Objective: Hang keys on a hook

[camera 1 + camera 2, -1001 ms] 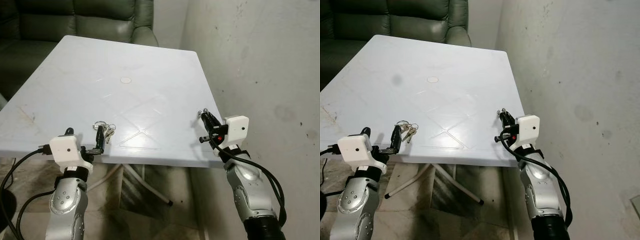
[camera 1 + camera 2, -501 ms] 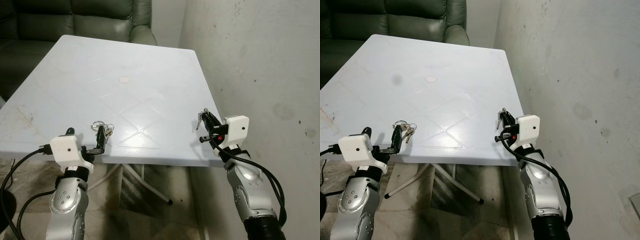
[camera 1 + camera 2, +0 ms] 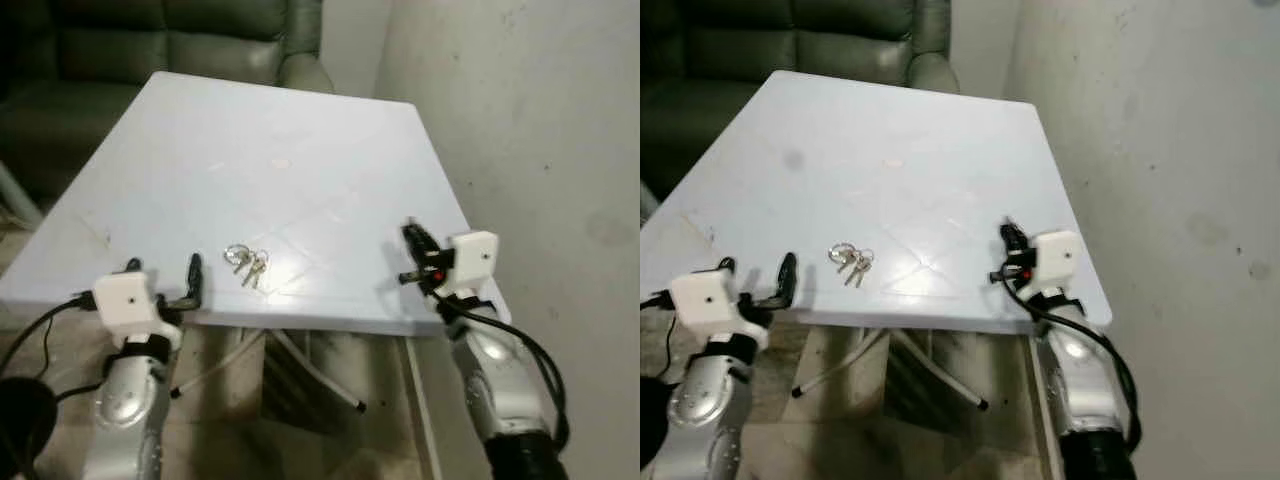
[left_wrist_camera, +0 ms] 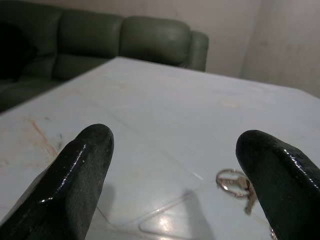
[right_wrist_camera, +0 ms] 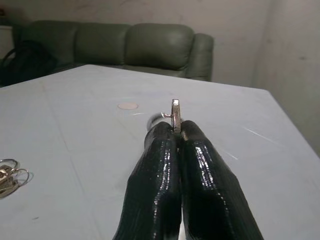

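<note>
White plastic makes up the square table (image 3: 300, 130), and near the middle of its front edge lies a small bunch of silver keys on a ring (image 3: 246, 263), flat on the surface and rather blurred. Just beside them, at that edge, the left gripper (image 3: 194, 278) hovers with its two black fingers (image 4: 80, 170) spread wide apart, touching nothing. Near the front right corner the right gripper (image 3: 416, 243) has its fingers pressed together on a thin metal piece (image 5: 175, 114) sticking up from the tips; what it is I cannot make out. A dark green sofa (image 5: 125, 45) stands beyond the far edge, cut off at the top.
</note>
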Available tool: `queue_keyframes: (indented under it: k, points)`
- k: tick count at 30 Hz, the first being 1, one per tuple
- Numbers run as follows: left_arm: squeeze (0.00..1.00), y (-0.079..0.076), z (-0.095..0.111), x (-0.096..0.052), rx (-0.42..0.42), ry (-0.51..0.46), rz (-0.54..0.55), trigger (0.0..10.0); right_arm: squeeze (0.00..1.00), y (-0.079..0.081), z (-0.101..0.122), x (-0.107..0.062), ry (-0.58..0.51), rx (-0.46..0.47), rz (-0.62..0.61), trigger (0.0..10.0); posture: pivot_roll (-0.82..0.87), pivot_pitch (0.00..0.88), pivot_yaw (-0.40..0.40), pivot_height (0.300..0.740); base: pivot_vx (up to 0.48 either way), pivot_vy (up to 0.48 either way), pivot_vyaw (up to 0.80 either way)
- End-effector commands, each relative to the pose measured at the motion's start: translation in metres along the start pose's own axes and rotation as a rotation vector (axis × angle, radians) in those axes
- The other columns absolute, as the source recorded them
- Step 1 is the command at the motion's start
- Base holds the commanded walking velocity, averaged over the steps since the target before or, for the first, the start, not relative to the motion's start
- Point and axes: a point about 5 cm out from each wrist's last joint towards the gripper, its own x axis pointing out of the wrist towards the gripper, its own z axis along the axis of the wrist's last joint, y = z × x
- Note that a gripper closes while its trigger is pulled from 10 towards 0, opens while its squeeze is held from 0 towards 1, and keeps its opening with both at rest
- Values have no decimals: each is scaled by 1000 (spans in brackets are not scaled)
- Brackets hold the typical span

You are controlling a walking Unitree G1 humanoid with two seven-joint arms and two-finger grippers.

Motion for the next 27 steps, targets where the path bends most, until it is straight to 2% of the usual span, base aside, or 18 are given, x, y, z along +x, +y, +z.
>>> queue_keyframes:
  k: [1, 16, 27]
  points:
    - [0, -7, -3, -1, -15, 18, -15, 10000, 0, -10, 1, -4, 1, -9, -34, 10000, 5, 72, -74, 740, 0, 480, 0]
    - [0, -8, -4, -1, -13, 20, -17, 10000, 0, -10, 1, -5, 1, -8, -29, 10000, 4, 66, -79, 740, 0, 417, 0]
    - [0, -7, -3, -1, -8, 13, -8, 10000, 0, -9, 0, -2, 19, 0, -26, 10000, 10, 60, -81, 740, 0, 0, 0]
